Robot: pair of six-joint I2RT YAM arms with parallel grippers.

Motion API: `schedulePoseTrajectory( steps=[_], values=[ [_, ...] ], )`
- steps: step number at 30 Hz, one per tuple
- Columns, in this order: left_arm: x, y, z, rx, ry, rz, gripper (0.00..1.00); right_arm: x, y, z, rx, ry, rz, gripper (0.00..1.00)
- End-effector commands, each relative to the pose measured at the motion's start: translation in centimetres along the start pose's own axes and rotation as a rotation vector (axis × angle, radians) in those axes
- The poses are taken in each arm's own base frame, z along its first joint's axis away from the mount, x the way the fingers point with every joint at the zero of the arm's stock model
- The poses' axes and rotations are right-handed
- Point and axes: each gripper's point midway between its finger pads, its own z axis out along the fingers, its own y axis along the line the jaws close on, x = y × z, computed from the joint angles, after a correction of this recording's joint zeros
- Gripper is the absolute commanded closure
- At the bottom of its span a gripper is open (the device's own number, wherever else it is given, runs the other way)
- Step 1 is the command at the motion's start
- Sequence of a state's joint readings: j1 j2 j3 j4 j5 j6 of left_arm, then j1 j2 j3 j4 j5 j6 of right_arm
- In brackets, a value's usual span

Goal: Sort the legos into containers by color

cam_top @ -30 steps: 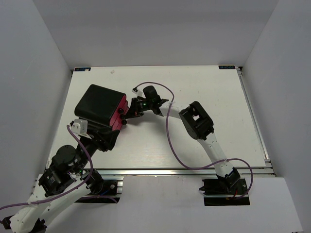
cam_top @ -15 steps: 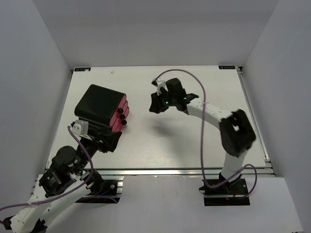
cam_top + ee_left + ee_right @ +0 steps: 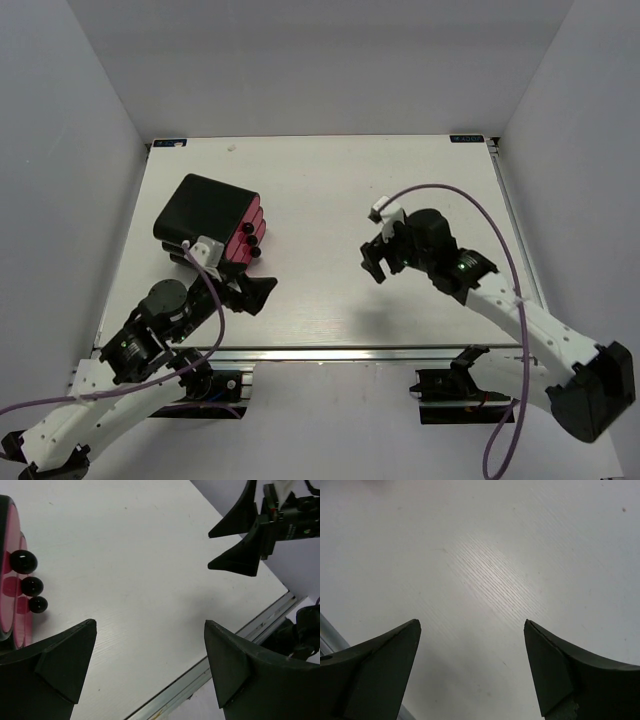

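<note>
The containers are magenta-pink drawers [image 3: 243,236] with round black knobs [image 3: 23,561], stacked in a black cabinet [image 3: 203,210] at the table's left; all look pushed in. No legos show in any view. My left gripper [image 3: 262,293] hovers just right of and nearer than the cabinet, open and empty, also seen in its wrist view [image 3: 150,622] with the knobs at the left edge. My right gripper [image 3: 372,262] hangs over the middle of the table, open, with only bare tabletop between its fingers [image 3: 471,622]. It appears too in the left wrist view [image 3: 240,545].
The white table [image 3: 330,190] has a metal rail along its near edge [image 3: 225,655]. White walls enclose the left, back and right sides. Purple cables loop from both arms.
My right gripper has let go at the drawer fronts, swung right and up, and opened. My left gripper has drawn back from the cabinet's near side toward the right and opened wider.
</note>
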State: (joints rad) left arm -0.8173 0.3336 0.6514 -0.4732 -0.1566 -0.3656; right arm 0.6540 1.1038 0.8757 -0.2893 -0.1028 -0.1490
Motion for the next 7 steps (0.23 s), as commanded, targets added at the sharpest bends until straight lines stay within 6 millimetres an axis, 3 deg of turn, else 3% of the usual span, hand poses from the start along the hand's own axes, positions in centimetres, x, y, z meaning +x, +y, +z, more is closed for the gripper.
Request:
schedulePoseTrajectory(
  steps=[1, 7],
  values=[
    [0.1, -1.3, 0.7, 0.075, 0.023, 0.044, 0.02, -0.9, -2.0, -3.0, 0.131, -0.127, -0.043, 0.11],
    [1.1, -1.2, 1.5, 0.067, 0.072, 0.075, 0.02, 0.6, -2.1, -4.7, 0.152, -0.219, -0.045, 0.11]
  ],
)
